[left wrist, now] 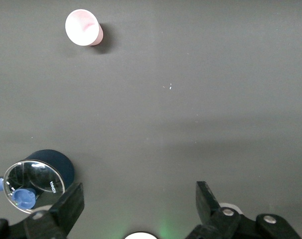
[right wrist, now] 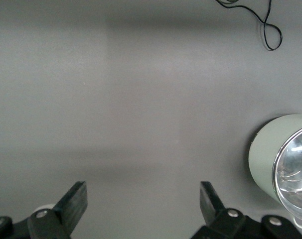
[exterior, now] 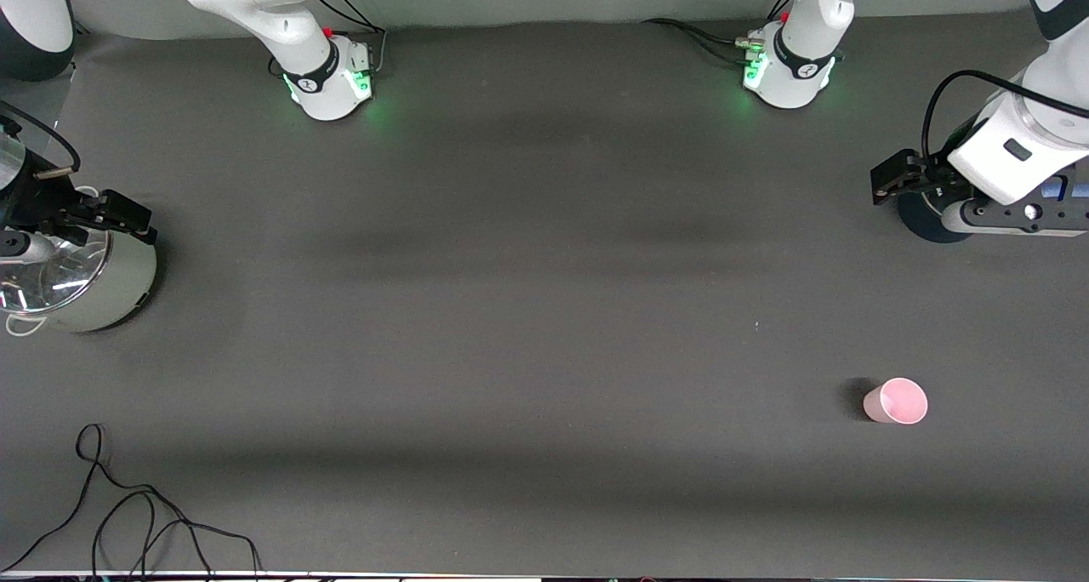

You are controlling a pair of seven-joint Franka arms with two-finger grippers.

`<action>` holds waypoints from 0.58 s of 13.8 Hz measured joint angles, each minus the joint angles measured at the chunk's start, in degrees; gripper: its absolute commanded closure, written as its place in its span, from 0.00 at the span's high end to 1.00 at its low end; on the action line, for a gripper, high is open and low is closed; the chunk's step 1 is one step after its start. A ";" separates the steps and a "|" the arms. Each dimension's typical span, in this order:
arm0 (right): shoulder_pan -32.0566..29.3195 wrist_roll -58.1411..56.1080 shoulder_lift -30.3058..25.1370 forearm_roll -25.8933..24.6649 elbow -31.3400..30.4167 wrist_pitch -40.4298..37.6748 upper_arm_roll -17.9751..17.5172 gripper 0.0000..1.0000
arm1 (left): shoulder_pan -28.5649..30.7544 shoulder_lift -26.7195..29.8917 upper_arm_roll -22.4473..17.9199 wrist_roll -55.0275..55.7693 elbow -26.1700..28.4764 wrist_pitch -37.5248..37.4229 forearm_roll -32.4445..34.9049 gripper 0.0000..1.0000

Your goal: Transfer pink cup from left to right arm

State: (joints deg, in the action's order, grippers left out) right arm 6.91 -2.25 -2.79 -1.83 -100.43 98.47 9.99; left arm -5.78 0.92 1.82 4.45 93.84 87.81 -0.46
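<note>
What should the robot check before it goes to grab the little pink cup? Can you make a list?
1. Pink cup standing upright, mouth up: ok.
2. Space around the cup free of other things: ok.
3. Left gripper open, nothing held: ok.
4. Left gripper lined up over the cup: not ok; it hangs above the dark blue pot, apart from the cup.
5. Right gripper open and waiting above the pale green pot: ok.

the pink cup (exterior: 896, 402) stands alone toward the left arm's end of the table (exterior: 527, 310), nearer the front camera than the dark pot (exterior: 927, 218). the pale pot (exterior: 94, 284) sits at the right arm's end, a loose cable (exterior: 128, 514) nearer the camera.
</note>
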 measured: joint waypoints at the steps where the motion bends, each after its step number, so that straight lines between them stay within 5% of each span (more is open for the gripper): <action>1: 0.01 0.00 0.00 0.00 0.00 0.00 -0.01 1.00 | 0.00 -0.01 -0.01 -0.13 0.00 0.22 0.02 1.00; 8: -0.02 0.00 0.01 0.00 0.00 0.00 0.01 1.00 | 2.73 -1.00 -1.67 -15.81 -0.64 1.05 0.25 1.00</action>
State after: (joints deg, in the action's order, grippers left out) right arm 6.88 -2.25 -2.78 -1.83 -100.43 98.47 10.00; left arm -3.05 -0.08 0.14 -11.36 93.19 88.86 -0.21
